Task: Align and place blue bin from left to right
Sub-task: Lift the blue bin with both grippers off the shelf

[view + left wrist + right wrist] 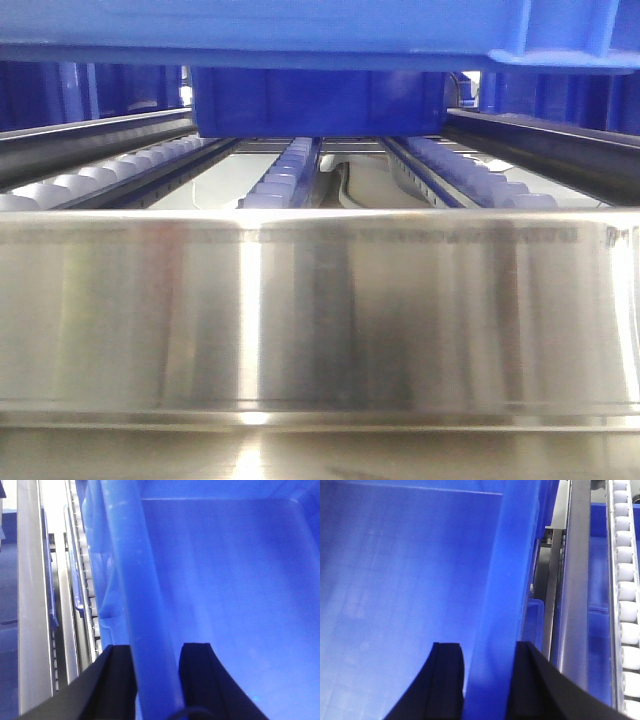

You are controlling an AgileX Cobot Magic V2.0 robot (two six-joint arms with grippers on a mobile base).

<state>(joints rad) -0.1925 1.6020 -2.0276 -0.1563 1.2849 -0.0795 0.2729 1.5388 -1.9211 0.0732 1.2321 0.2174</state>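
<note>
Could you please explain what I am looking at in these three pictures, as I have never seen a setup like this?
This is a two-armed robot working at a roller rack. The front view looks low across a shiny steel rail onto roller tracks, with another blue crate at the back. The blue band along the top is the blue bin, held above the tracks. The other two pictures come from cameras on the wrists. The left gripper has its black fingers on either side of one bin wall; the right gripper pinches the opposite wall likewise. No contents show inside the bin.
</note>
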